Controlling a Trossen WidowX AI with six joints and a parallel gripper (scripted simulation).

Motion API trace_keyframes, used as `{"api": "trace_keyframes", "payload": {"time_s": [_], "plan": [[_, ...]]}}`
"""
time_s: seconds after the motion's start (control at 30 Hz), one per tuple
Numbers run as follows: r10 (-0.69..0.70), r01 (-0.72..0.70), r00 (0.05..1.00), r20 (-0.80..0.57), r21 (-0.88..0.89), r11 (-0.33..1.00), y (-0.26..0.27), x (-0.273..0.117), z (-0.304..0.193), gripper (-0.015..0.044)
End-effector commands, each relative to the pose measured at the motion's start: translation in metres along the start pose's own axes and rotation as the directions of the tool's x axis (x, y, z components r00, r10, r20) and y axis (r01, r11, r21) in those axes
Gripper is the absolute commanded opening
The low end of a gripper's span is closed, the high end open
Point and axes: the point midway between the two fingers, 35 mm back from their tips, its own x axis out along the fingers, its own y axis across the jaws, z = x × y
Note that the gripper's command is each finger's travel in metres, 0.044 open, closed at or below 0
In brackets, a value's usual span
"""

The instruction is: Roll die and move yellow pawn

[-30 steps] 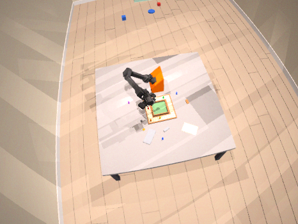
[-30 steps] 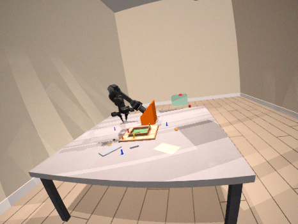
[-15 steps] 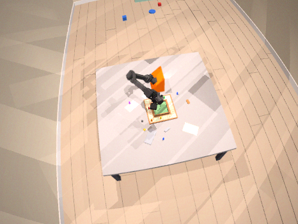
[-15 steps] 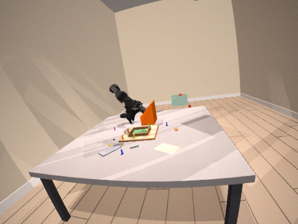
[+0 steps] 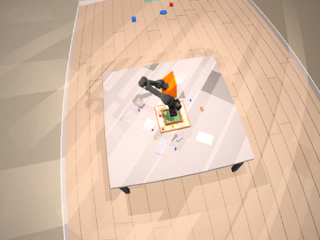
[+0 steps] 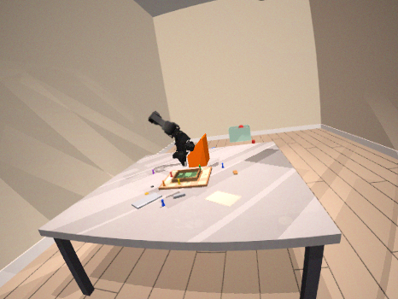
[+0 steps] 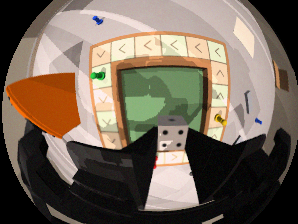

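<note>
My gripper [image 5: 172,114] [image 6: 184,164] [image 7: 170,131] is shut on the grey die [image 7: 173,133], above the tray [image 7: 117,105] [image 6: 188,179] with its green floor. The die's face towards the wrist camera shows four pips, its narrow upper face one. The yellow pawn [image 7: 220,119] [image 6: 178,181] [image 5: 172,126] stands on the board's right column in the wrist view, where arrows point up, away from the gripper. The green pawn [image 7: 98,75] [image 6: 199,167] stands in the left column. The red pawn [image 7: 155,162] [image 6: 171,174] is partly hidden by a finger in the wrist view. An orange pawn [image 6: 163,183] stands at a board corner.
A tall orange wedge [image 5: 169,86] [image 6: 199,151] [image 7: 45,102] stands beside the board. Blue pawns [image 6: 162,202] [image 7: 97,20], a pale slab [image 5: 161,146], a grey bar [image 5: 179,139] and a cream sheet [image 5: 204,138] lie or stand around it.
</note>
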Motion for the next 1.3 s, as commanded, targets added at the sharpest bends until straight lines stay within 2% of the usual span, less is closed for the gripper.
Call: {"api": "trace_keyframes", "payload": {"time_s": [0.0,0.4,0.8,0.97,1.13,1.27], "plan": [[0.023,-0.022,0.999,0.043,-0.014,1.000,0.002,0.003,0.002,0.0000],[0.119,-0.110,0.903,0.413,-0.045,0.993,0.012,0.015,0.006,0.0000],[0.031,-0.020,0.692,0.721,-0.024,1.000,0.014,0.018,0.007,0.0000],[0.010,0.000,0.662,0.749,-0.013,1.000,0.014,0.018,0.005,0.0000],[0.009,0.001,0.662,0.750,-0.013,1.000,-0.001,-0.019,-0.022,0.0000],[0.009,0.001,0.662,0.750,-0.013,1.000,0.000,-0.020,-0.023,0.0000]]}}
